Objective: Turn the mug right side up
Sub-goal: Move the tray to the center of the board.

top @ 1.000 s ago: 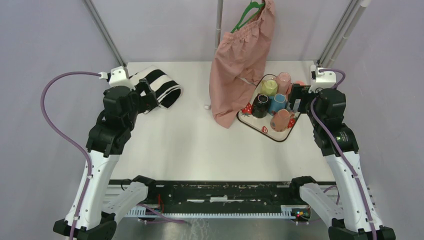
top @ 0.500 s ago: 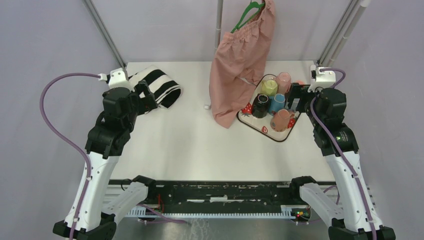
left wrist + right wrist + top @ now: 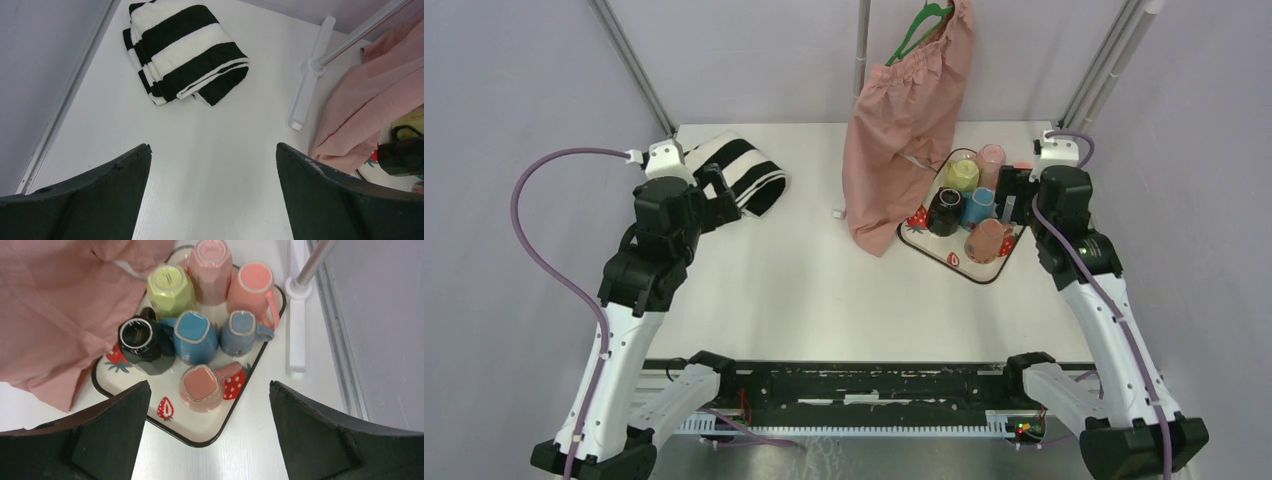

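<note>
— So, which mug is upside down?

— All seven, bottoms up on the tray (image 3: 166,384) at the far right of the bench (image 3: 215,130). Along the back stand the green mug (image 3: 168,285), the pale pink mug (image 3: 212,262) and the salmon mug (image 3: 252,282), whose handle points towards the front right. In the middle row are the black mug (image 3: 140,340), the blue mug (image 3: 194,335) pressed against it, and the small grey-blue mug (image 3: 241,332). The terracotta mug (image 3: 201,387) sits alone in front, near the tray's closest edge.

— And the right gripper (image 3: 210,382)?

— Spread wide above the tray, with nothing between its fingers. Seen from the wrist, the terracotta mug lies in the gap below them (which of the seven is meant, the pictures do not tell).

— Is anything crowding the tray?

— A pink cloth (image 3: 55,305) hangs from a green hanger (image 3: 921,25). Its lower end comes down just beside the tray and overlaps the far left rim, next to the green and black mugs.

— What about the left gripper (image 3: 213,145)?

— Equally wide apart and holding nothing, it hangs over bare bench on the left side. A folded black-and-white striped cloth (image 3: 185,50) lies beyond it, towards the far left corner, well apart from the tray.
</note>
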